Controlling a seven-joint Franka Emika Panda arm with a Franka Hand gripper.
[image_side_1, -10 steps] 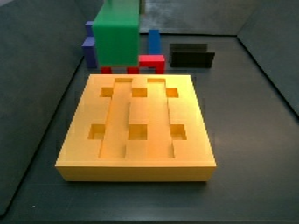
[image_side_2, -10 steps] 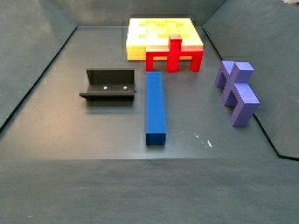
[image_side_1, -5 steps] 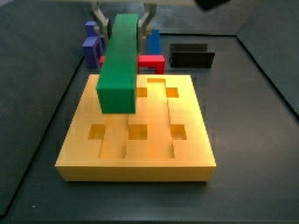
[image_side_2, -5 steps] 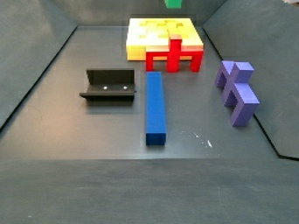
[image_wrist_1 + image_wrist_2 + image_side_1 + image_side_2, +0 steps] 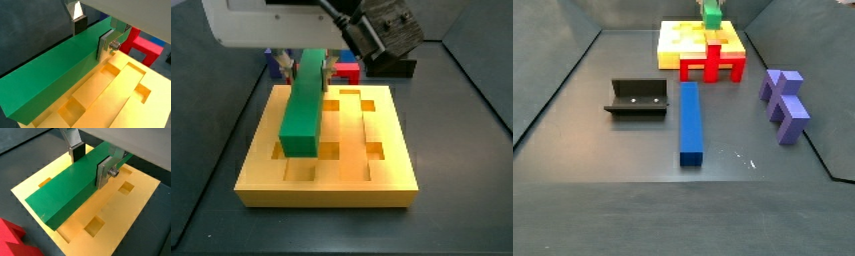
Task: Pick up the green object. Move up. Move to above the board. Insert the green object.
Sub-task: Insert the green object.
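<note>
The green object (image 5: 303, 100), a long plain bar, hangs lengthwise over the left side of the board (image 5: 372, 170), close above its surface. My gripper (image 5: 315, 62) is shut on the bar near its middle. In both wrist views the silver fingers (image 5: 107, 44) (image 5: 105, 172) press the bar's two long sides, and the green object (image 5: 53, 75) (image 5: 70, 185) runs along a groove of the orange-yellow board (image 5: 127, 95) (image 5: 130, 203). In a side view only the green object's end (image 5: 711, 14) shows above the board (image 5: 680, 45). Whether the bar touches the board I cannot tell.
A red cross-shaped block (image 5: 714, 62) stands at the board's end, with a long blue bar (image 5: 690, 120) on the floor. The black fixture (image 5: 636, 97) sits beside the blue bar. A purple cross-shaped block stands near the right wall.
The gripper has lowered the green object from high over the left side of the board to close to the surface. Everything else stayed put.
</note>
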